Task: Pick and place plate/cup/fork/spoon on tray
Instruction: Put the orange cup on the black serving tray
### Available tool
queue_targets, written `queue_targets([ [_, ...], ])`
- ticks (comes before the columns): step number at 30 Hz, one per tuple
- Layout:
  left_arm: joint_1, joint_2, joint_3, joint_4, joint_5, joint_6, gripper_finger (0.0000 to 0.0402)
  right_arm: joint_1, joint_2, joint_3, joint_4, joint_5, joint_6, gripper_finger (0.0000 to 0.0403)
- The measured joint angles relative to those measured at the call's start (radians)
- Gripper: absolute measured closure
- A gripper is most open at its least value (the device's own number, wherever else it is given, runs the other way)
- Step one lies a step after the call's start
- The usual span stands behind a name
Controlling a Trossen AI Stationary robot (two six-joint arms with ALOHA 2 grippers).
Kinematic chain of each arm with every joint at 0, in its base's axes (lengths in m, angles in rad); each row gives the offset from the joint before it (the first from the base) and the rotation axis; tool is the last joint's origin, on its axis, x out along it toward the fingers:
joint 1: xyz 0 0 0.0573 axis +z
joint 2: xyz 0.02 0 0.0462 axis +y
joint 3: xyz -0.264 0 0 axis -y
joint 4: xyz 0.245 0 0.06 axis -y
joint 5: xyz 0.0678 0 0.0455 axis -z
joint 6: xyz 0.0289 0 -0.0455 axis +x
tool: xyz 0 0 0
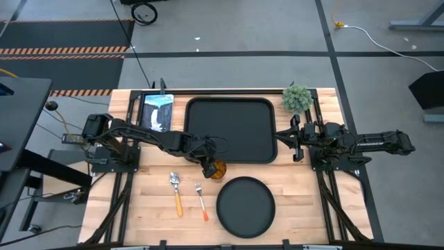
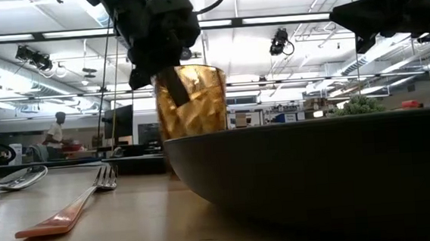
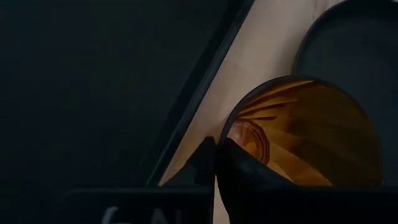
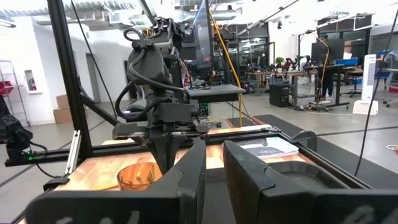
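Left gripper seen clamped on the rim of the amber cup, one finger inside the glass and one outside, just off the near edge of the black tray. Cup upright in the low view, base hidden behind the plate rim, so impossible to tell whether it stood on the table or hung clear. In the left wrist view, only the cup's mouth and ribbed inner wall showed, with the tray's edge alongside and part of the plate beyond, cut off by the frame.

Round plate lay on the wood near the front edge, close to the cup. Spoon and fork lay side by side beside the plate, handles toward the front; spoon partly cut off in the low view, fork in full.

Right gripper parked at the tray's right edge, nothing between its fingers, which stood slightly parted. Small green plant at the far corner. Blue-and-white booklet left of the tray. Blurred person in the room behind.
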Motion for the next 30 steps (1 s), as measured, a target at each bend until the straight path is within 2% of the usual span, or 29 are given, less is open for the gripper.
queue_targets([
  [8,0.020,0.000,0.198,-0.222,0.009,0.006,0.0386,0.000,0.000,0.000,0.025,0.000,0.005,0.0339],
  [13,0.104,0.005,0.281,-0.180,-0.043,0.077,0.0386,0.000,0.000,0.000,0.039,0.000,0.022,0.0339],
  [17,0.208,0.050,0.310,-0.076,-0.040,0.163,0.0386,0.000,0.000,0.000,0.044,0.000,0.029,0.0339],
  [23,0.357,0.203,0.429,-0.013,0.040,0.266,0.0386,0.000,0.006,0.000,0.044,0.015,0.024,0.0339],
  [30,0.490,0.459,0.713,-0.023,0.162,0.346,0.0386,0.000,0.010,0.000,0.042,0.035,0.012,0.0339],
])
